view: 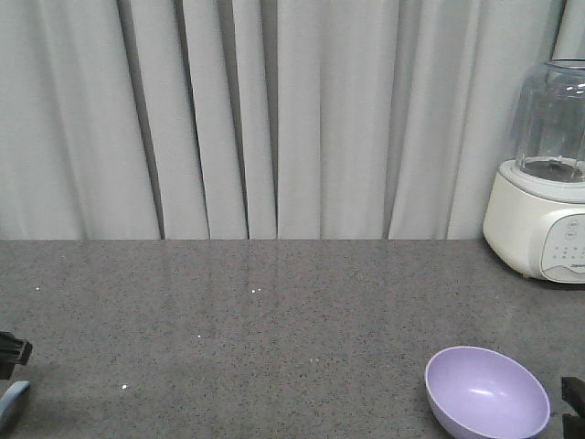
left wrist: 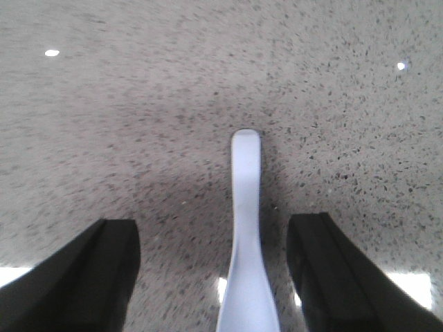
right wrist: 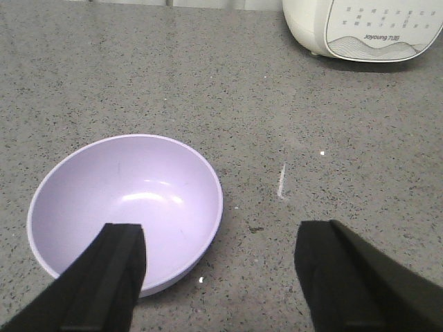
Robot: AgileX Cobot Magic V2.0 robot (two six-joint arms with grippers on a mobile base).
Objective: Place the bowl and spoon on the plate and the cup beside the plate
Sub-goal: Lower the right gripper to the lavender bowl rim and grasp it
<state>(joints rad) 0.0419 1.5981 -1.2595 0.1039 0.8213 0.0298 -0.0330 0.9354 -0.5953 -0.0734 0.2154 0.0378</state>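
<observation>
Item 1. Spoon [left wrist: 246,228]: pale bluish-white. In the left wrist view I saw it lying on the counter [left wrist: 208,83], handle end pointing away from the camera. It appeared between the 2 fingers, nearer the right-hand one in the picture, and touched neither. The scoop end was cut off by the bottom edge.

Item 2. Left gripper [left wrist: 213,221]: jaws spread wide with the spoon below them, gripping nothing. Both black fingers [left wrist: 90,277] were well above the counter, not touching it.

Item 3. Bowl [right wrist: 124,200]: lavender, glossy, upright. It stood on the counter in the front view's lower right corner.

Item 4. Right gripper [right wrist: 221,227]: jaws wide apart and holding nothing. In the right wrist view 1 finger [right wrist: 104,277] overlapped the bowl's near rim, though I could not tell whether it made contact. The other finger was over bare counter, well clear of the bowl.

Item 5. Counter: grey speckled stone, with 1 short white mark [right wrist: 282,183] just beside the bowl.

Item 6. Blender [view: 544,174]: cream base marked Joyoung, clear jug on top. It stood at the far right, behind the bowl.

Item 7. Curtain [view: 256,119]: pale grey pleats hanging behind the counter.
</observation>
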